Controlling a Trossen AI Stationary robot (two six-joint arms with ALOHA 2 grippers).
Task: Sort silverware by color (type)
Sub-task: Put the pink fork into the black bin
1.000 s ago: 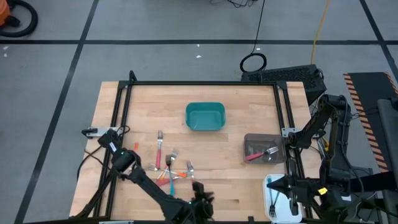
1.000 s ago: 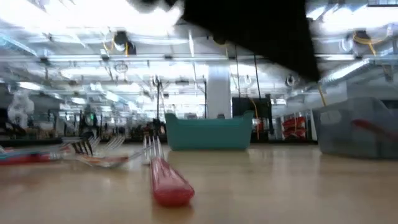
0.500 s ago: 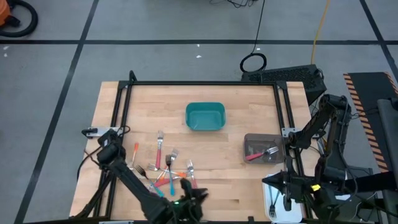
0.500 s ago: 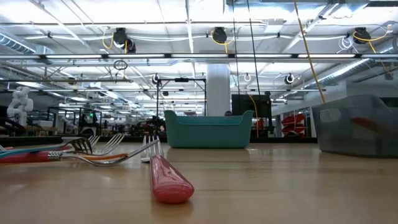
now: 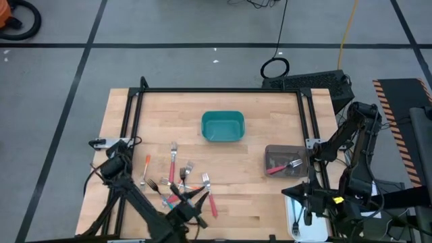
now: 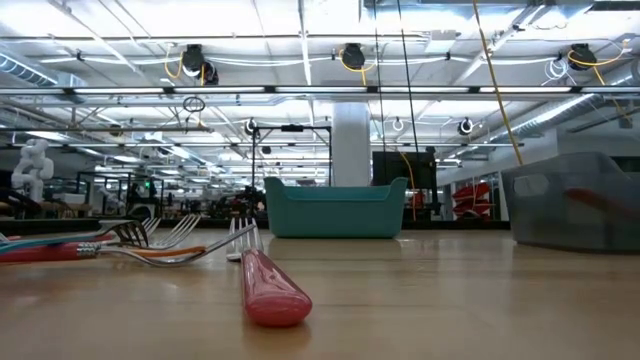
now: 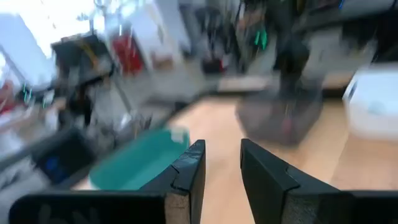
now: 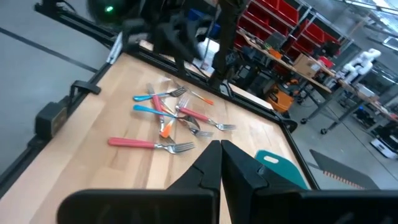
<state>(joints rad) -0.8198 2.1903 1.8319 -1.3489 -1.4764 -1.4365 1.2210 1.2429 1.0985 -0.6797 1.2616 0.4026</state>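
Overhead, showing forks (image 5: 181,185) with red, orange and teal handles heaped near the wooden table's (image 5: 270,108) front-left, left gripper (image 5: 192,210) just beside them with jaws apart and empty, right gripper (image 5: 305,202) pressed together over the white tray.

Forks (image 5: 179,183) metal tines, glossy plastic handles; table (image 5: 256,128) wood

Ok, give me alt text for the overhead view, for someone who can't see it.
A loose pile of forks with red, orange and blue handles lies on a wooden table, with the left gripper over its near edge. A teal bin sits mid-table, a grey tray holding a red fork to the right.
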